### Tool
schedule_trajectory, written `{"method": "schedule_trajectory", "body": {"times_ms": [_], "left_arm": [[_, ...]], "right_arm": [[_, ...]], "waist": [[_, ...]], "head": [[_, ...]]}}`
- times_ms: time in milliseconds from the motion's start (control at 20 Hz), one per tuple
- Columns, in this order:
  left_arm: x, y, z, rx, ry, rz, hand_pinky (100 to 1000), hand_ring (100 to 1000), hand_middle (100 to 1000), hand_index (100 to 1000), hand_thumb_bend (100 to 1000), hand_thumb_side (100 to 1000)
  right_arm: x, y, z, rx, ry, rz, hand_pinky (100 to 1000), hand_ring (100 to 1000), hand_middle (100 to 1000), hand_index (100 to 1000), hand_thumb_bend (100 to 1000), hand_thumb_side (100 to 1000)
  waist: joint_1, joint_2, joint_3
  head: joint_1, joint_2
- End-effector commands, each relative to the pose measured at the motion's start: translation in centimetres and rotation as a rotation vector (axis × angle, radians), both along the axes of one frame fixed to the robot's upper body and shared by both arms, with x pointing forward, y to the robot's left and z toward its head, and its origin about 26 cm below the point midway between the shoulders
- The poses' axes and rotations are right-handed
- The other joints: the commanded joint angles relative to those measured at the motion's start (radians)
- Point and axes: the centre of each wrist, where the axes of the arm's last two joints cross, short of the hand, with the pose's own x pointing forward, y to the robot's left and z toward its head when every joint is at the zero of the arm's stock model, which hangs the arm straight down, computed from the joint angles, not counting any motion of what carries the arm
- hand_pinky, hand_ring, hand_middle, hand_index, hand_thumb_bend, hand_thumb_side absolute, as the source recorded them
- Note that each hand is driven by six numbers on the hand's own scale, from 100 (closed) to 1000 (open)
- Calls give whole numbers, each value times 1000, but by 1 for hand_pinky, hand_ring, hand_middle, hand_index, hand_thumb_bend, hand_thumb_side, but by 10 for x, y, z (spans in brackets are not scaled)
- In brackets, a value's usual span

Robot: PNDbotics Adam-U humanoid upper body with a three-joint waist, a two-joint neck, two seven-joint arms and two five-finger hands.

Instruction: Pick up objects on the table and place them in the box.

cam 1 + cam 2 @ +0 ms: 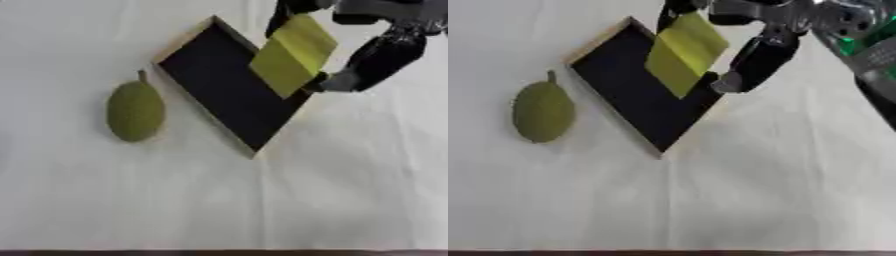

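A chunky yellow-green block point(293, 54) hangs tilted above the right part of the box point(214, 85), a shallow tray with a black floor and pale wooden rim, turned like a diamond. My right hand point(376, 55) comes in from the upper right and is shut on the block, thumb at its lower corner and fingers point(282, 12) behind its top edge. An oval green fruit point(136, 111) with a short stem lies on the white table left of the box. My left hand shows in neither view.
A white cloth point(262, 200) covers the table, with a faint seam running down from the box's lower corner. The table's dark front edge runs along the bottom. My right arm point(868, 45) fills the upper right corner.
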Motion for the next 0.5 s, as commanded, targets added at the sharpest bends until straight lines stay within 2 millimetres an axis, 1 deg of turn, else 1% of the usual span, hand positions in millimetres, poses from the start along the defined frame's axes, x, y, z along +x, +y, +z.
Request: {"method": "schedule_trajectory", "body": {"times_ms": [50,150,350,400,450,500], "left_arm": [[-2,-2,9,18,-25,-16,853,885,895,1000,370,768],[-2,-2,9,17,-27,-19,853,885,895,1000,371,768],[-1,-3,9,15,-28,-22,853,885,895,1000,369,770],[-1,-3,9,14,-28,-23,852,885,895,1000,368,770],[-1,-3,9,13,-29,-23,852,885,895,1000,368,770],[-1,-3,9,13,-29,-23,852,884,894,1000,369,769]], "right_arm": [[8,2,1,-8,-5,-26,770,672,582,655,175,100],[15,4,-2,-8,1,-37,771,676,587,663,183,100],[26,7,-9,-11,17,-40,778,697,613,706,259,100],[27,7,-10,-13,21,-40,787,726,649,754,312,110],[28,8,-11,-14,26,-39,791,739,666,768,326,116],[29,8,-12,-14,30,-36,818,804,752,816,364,146]], "waist": [[4,-29,4],[3,-28,6],[1,-25,9],[0,-24,9],[0,-23,9],[0,-23,9]], "head": [[-7,4],[-10,3],[-12,2],[-12,3],[-12,3],[-12,4]]}}
